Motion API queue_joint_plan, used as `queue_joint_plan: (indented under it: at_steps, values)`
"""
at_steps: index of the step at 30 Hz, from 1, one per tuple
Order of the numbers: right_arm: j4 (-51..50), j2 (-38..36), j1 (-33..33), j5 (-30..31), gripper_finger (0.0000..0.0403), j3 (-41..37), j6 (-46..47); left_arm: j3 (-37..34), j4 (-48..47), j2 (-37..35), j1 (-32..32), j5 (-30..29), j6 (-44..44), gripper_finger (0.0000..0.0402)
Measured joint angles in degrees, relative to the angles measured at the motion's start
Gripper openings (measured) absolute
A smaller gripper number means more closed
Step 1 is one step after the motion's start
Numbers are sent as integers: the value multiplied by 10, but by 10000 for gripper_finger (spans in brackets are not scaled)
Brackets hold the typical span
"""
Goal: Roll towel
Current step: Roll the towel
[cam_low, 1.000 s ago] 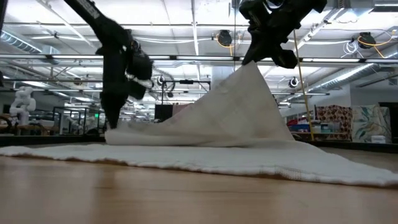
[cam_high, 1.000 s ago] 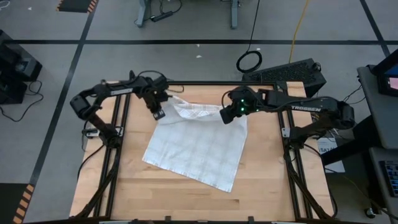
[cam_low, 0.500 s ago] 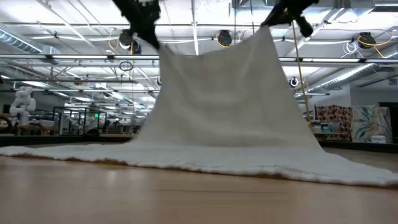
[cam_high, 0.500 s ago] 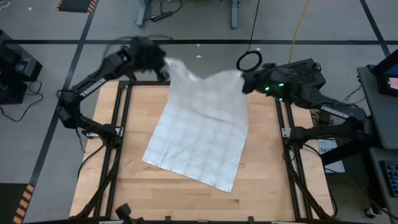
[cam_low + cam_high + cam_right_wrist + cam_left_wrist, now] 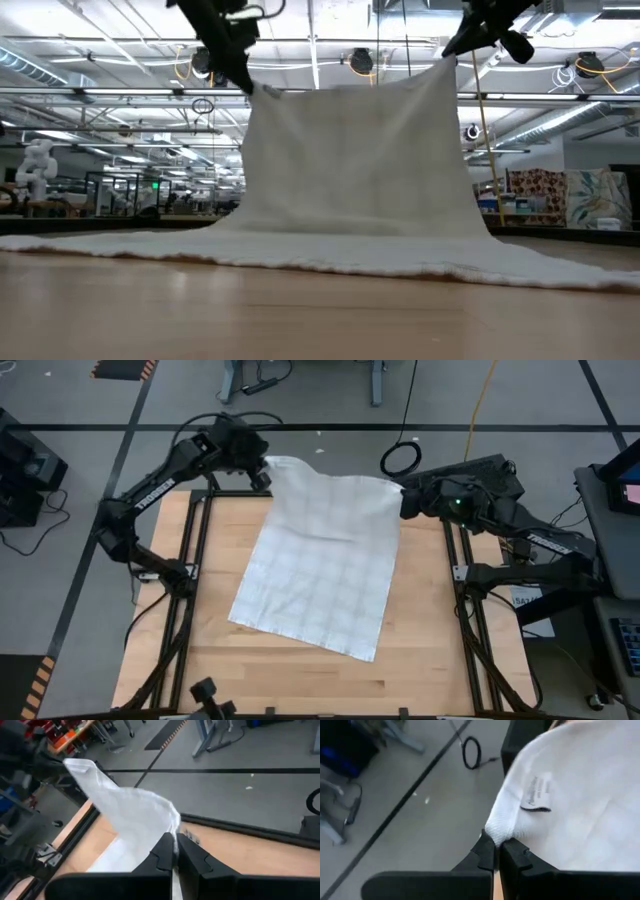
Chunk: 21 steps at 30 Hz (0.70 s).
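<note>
Towel point(image 5: 325, 565) lifted by its two far corners, held up high at the far edge of the wooden table point(image 5: 250, 680); near half flat on the tabletop, lying skewed, one near corner toward the table's right front

Left gripper point(image 5: 262, 468) raised above the far-left corner of the table, clamped tight on the towel's far-left corner; in the left wrist view, both fingers point(image 5: 490, 852) pressed together with a fold of white cloth pinched between the tips, a small sewn label point(image 5: 538, 795) visible on the fabric just beyond

Right gripper point(image 5: 403, 495) raised at the far-right side, likewise closed hard on the far-right corner; in the right wrist view, fingertips point(image 5: 167, 851) meeting around the towel edge, the cloth point(image 5: 130, 815) running away from them toward the other arm

From the low camera, towel point(image 5: 350, 160) hanging as a broad white sheet between the two grippers, top edge nearly level with a slight sag in the middle, left gripper point(image 5: 245, 85) at one upper corner, right gripper point(image 5: 452, 48) at the other and a little higher; lower part spreading forward over the table point(image 5: 300, 320) in a long flat strip with a fuzzy hem

Faint grey check lines visible across the flat part in the high view

Grey floor with black tape lines beyond the table; coiled black cable point(image 5: 400, 458) on the floor behind the far edge, near the right arm
</note>
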Motion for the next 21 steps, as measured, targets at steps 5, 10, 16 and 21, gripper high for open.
queue_joint_plan:
  at_steps: [5, 10, 16, 21]
  values:
    - [45, 18, -11, 95, 0, 0, -15, -16, 96, 13, 19, 14, 2, 6]
    - [139, 25, -33, 90, 0, 0, -42, -5, 148, 20, 31, 72, -2, 6]
    - [109, 12, -27, -26, 0, 0, -1, 31, -7, 6, 32, 117, -2, 6]
    - [45, 16, 12, -132, 0, 0, 45, 33, -151, -13, 31, 165, -3, 6]
